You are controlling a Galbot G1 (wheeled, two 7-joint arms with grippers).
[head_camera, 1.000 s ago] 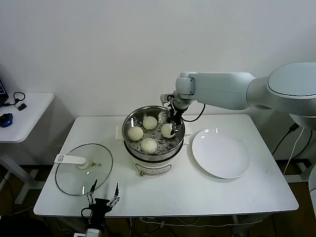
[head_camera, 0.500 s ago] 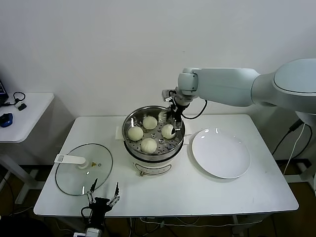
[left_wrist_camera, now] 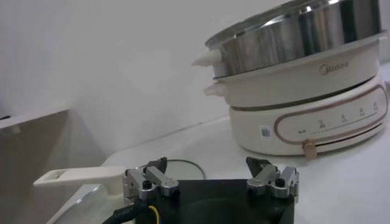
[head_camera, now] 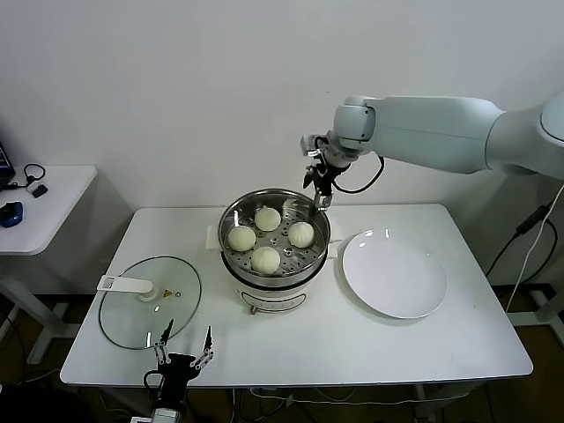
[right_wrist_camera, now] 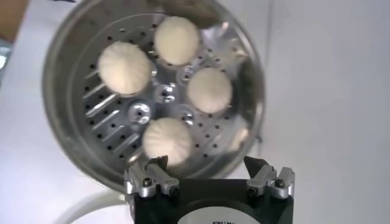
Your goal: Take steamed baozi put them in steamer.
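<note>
Several cream-white steamed baozi (head_camera: pixel 301 233) lie on the perforated tray inside the shiny round steamer (head_camera: pixel 275 280) at the middle of the table. My right gripper (head_camera: pixel 318 187) hangs above the steamer's far right rim, open and empty, clear of the buns. The right wrist view looks down on the baozi (right_wrist_camera: pixel 209 89) in the steamer (right_wrist_camera: pixel 60 109), with my right gripper (right_wrist_camera: pixel 207 163) wide apart above them. My left gripper (head_camera: pixel 185 345) is parked open at the table's front edge, low and well short of the steamer (left_wrist_camera: pixel 292 42); the left wrist view shows my left gripper (left_wrist_camera: pixel 207 164) with nothing in it.
A flat white plate (head_camera: pixel 394 273) lies bare to the right of the steamer. The glass lid (head_camera: pixel 148 301) with its white handle (left_wrist_camera: pixel 79 176) rests on the table to the left, just beyond my left gripper. A side table (head_camera: pixel 40 207) stands at far left.
My right gripper has opened, left a baozi on the steamer's right side, and risen up and away to the right. The left arm has not moved.
</note>
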